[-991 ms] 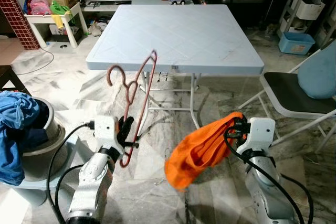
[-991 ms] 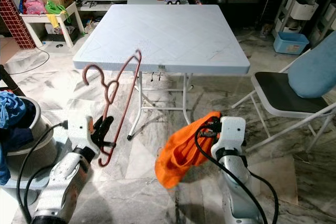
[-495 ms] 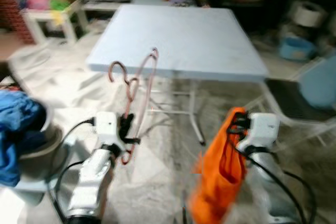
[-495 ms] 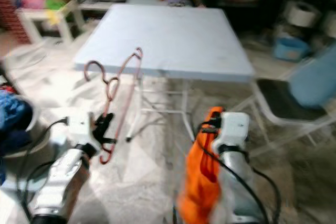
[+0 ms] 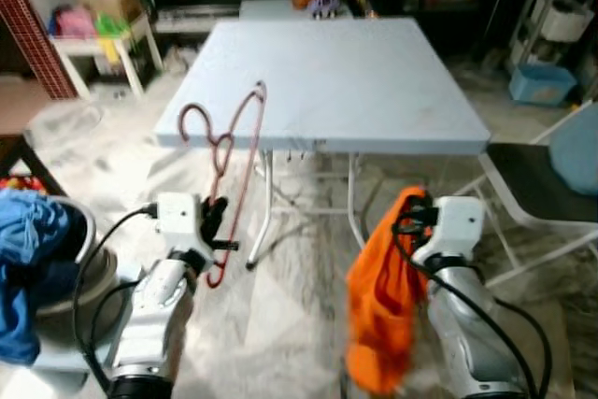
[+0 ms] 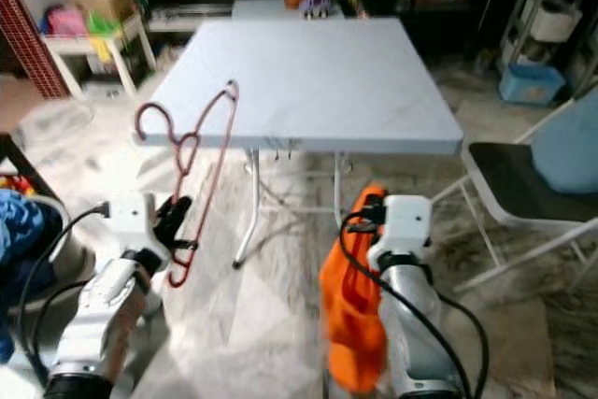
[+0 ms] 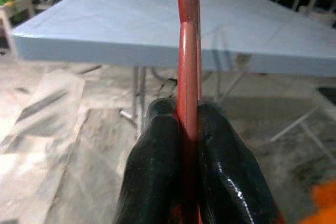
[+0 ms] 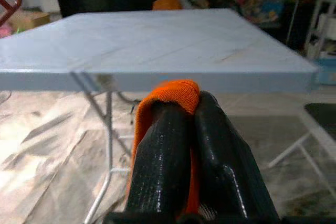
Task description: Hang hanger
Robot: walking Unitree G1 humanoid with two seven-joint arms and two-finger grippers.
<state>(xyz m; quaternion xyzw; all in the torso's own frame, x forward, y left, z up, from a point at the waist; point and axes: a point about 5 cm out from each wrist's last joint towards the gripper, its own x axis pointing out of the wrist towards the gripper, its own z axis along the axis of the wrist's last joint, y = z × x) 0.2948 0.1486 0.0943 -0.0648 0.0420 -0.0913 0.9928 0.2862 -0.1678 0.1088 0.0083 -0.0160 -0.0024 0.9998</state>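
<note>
L gripper [image 5: 213, 231] clenched on thin red wire hanger [image 5: 231, 170], upright | R gripper [image 5: 411, 221] clamped on limp orange cloth garment [image 5: 381, 301], now hanging straight down vs. bunched 1 s ago | light-blue square folding table [image 5: 327, 72] closer: robot advanced, hanging not begun

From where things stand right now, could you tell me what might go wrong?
The left gripper pinches only the lower end of the red hanger, so its hook could swing or catch the table edge. The orange garment, pinched by the right gripper, hangs low and might drag or slip.
</note>
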